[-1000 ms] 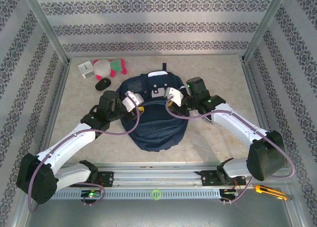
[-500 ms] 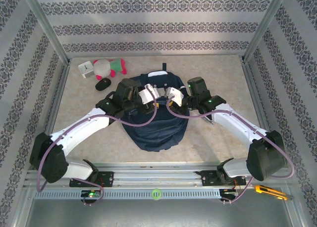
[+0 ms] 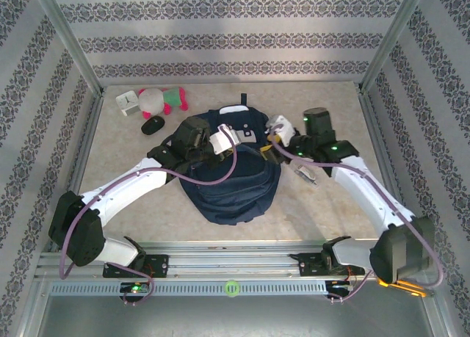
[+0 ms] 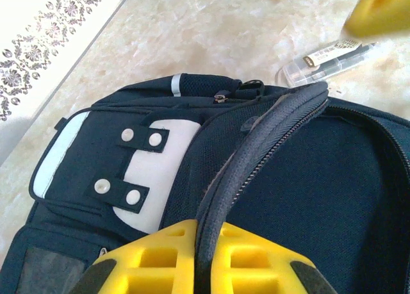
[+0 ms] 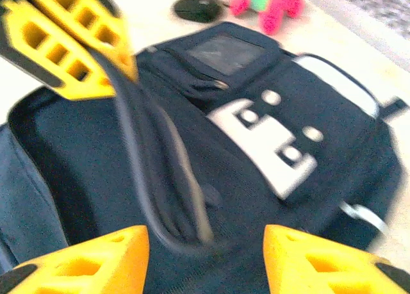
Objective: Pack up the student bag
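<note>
In the top view, the student bag [image 3: 233,186] is lying mid-table, its white-patched front pointing toward 12 o'clock. The left gripper [image 3: 235,137] is sitting over that upper part. The right gripper [image 3: 270,142] is hovering at the bag's 2 o'clock edge. A clear pen case [image 3: 305,174] is lying at the bag's 3 o'clock, and a black mouse [image 3: 153,124] and a pink plush toy [image 3: 158,98] are sitting toward 10 o'clock.

In the left wrist view, the left gripper [image 4: 204,255] is pinching the zip-edged rim of the bag's [image 4: 301,179] opening between narrow yellow fingers.

In the right wrist view, the right gripper [image 5: 205,255] is standing wide, gripping nothing, above the bag [image 5: 256,114].
</note>
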Robot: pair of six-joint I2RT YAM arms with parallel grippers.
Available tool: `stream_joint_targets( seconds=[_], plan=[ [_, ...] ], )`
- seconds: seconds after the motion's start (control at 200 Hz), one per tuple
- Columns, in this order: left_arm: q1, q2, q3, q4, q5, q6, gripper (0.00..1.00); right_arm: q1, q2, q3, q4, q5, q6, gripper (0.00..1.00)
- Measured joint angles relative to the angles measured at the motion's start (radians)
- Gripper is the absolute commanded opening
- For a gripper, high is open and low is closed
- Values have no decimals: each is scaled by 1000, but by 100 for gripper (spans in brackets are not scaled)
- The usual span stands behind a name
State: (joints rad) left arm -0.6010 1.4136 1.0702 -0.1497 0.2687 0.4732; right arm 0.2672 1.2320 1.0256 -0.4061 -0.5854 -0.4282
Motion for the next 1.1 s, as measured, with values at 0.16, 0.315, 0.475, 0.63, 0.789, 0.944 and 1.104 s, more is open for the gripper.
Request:
stream_joint_targets(
  seconds=[0.16, 0.315, 0.475, 0.63, 0.789, 0.944, 1.104],
  plan=[
    [1, 0, 0, 0, 8, -50, 0, -208, -71, -8, -127, 11, 34, 60],
    [12, 0, 0, 7, 15, -92, 0, -337, -59, -35, -240, 52, 31, 61],
    [14, 0, 0, 7, 19, -117, 0, -390, 24, -54, -303, 108, 29, 62],
    [14, 0, 0, 7, 23, -130, 0, -390, 122, -54, -319, 160, 30, 64],
    [14, 0, 2, 7, 26, -142, 0, -389, 217, -50, -322, 185, 29, 65],
    [14, 0, 2, 7, 30, -150, 0, -349, 291, -37, -326, 212, -2, 67],
    [14, 2, 2, 7, 34, -156, 0, -298, 390, -6, -330, 250, -16, 71]
  ],
)
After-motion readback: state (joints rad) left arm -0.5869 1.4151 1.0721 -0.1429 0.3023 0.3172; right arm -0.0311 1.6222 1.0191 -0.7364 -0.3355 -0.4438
